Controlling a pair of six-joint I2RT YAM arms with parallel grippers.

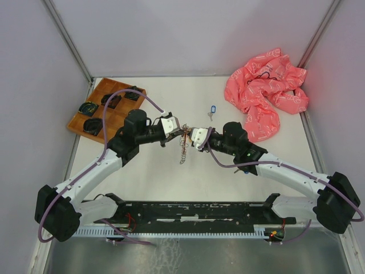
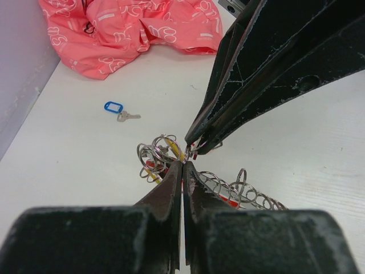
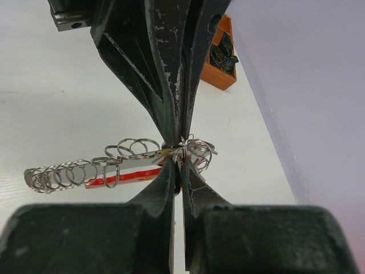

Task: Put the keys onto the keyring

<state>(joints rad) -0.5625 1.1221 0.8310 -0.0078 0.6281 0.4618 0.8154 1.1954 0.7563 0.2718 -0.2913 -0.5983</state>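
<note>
The white surface [image 1: 154, 177] carries everything, and a crumpled pink cloth [image 1: 265, 94] lies at its far right corner. A wooden tray [image 1: 100, 88] with dark items in its compartments sits at the far left. The two arms reach in from the near edge and meet at the middle of the surface. The left end effector [image 1: 180, 130] has its fingers [image 2: 171, 185] drawn nearly together, leaving only a sliver of a gap, and pinches the keyring [image 2: 157, 154] at its cluster of rings. The right end effector [image 1: 190, 133] faces it tip to tip, its fingers [image 3: 165, 182] just as narrow and nipped onto the same cluster. From that pinch, the keyring's chain of rings and its red piece trail toward the near side. A single key with a blue tag [image 1: 212, 108] lies on the surface just beyond the end effectors, short of the cloth.
</note>
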